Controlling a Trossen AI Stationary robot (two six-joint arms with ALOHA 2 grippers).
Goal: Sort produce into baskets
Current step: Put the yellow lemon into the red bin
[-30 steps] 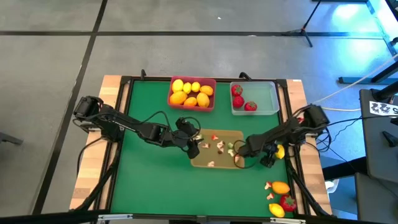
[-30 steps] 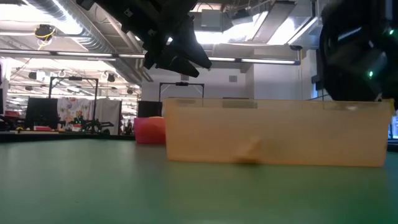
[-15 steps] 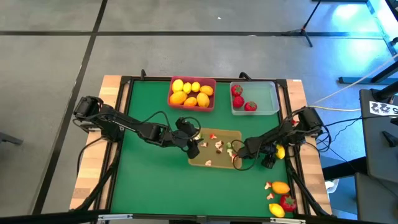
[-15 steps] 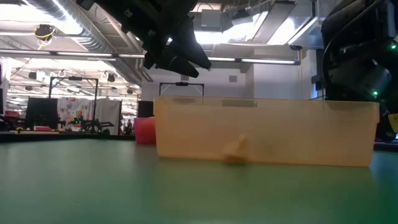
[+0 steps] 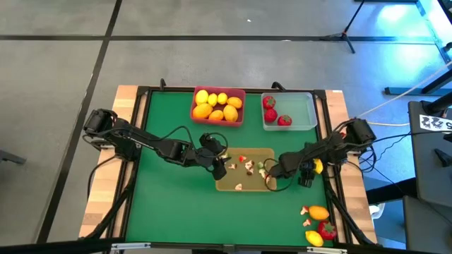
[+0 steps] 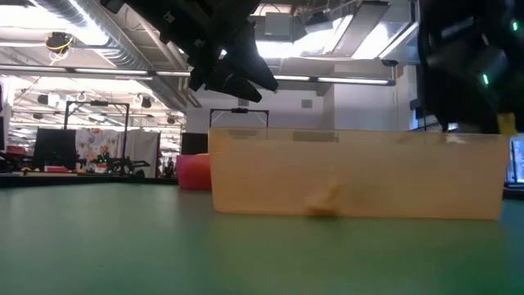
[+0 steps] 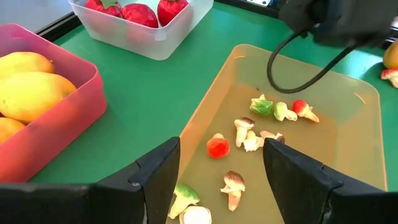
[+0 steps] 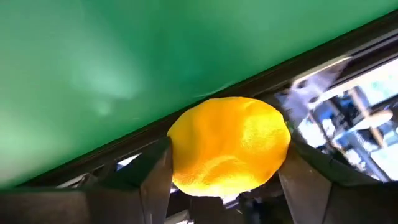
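On the green felt tabletop (image 5: 169, 204), the pink-red rectangular plastic basket (image 5: 218, 119) is filled with yellow and orange lemons, the clear one (image 5: 299, 113) with red fruits, while the tan translucent tray (image 5: 251, 185) holds mushroom bits. The right tool (image 5: 311, 169) is clenched on a yellow oval toy lemon (image 8: 229, 143) beside the tan tray, presumably for the pink-red basket. The left tool (image 5: 220, 166) hangs released over the tan tray's near end, empty, seemingly waiting.

Surface (image 5: 169, 197) green. Far basket (image 5: 219, 116) pink-red, holding yellow and orange lemons (image 5: 215, 106). Clear basket (image 5: 300, 113) held red fruits (image 5: 270, 109). Tan-yellow basket (image 5: 247, 185) held white-brown mushrooms (image 5: 249, 166).
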